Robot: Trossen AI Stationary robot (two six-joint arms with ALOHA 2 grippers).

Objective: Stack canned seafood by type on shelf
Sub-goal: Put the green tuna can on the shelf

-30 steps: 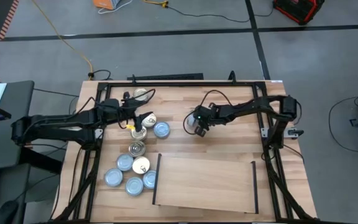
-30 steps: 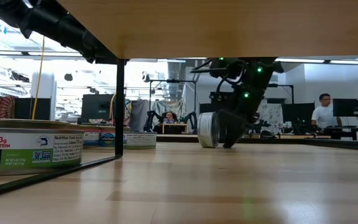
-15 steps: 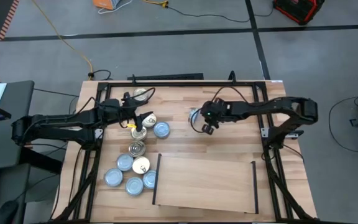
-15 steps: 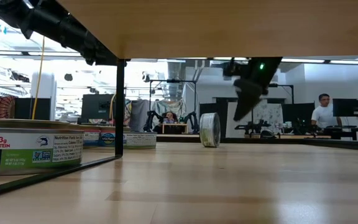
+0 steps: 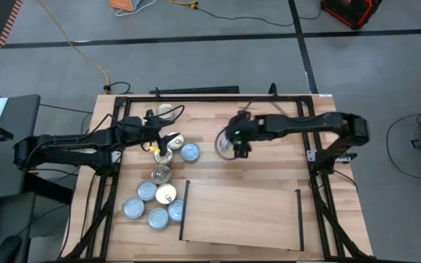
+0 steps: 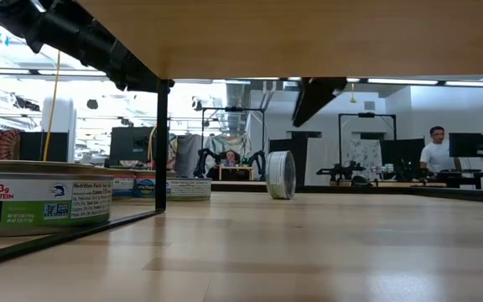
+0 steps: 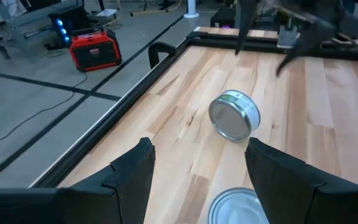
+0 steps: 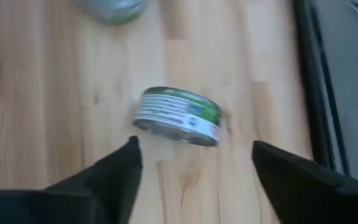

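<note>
The right gripper hangs above a tin standing on its edge on the bench, fingers wide open, holding nothing.

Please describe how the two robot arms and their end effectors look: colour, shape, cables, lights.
Both arms are dark, slender and jointed. The left end effector has two broad black fingers. The right end effector has similar black fingers, a small green light near its wrist and a thin dark cable looping above it.

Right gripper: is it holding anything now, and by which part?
Nothing. The right gripper is open above the tin, which stands on edge on the tabletop, untouched.
</note>
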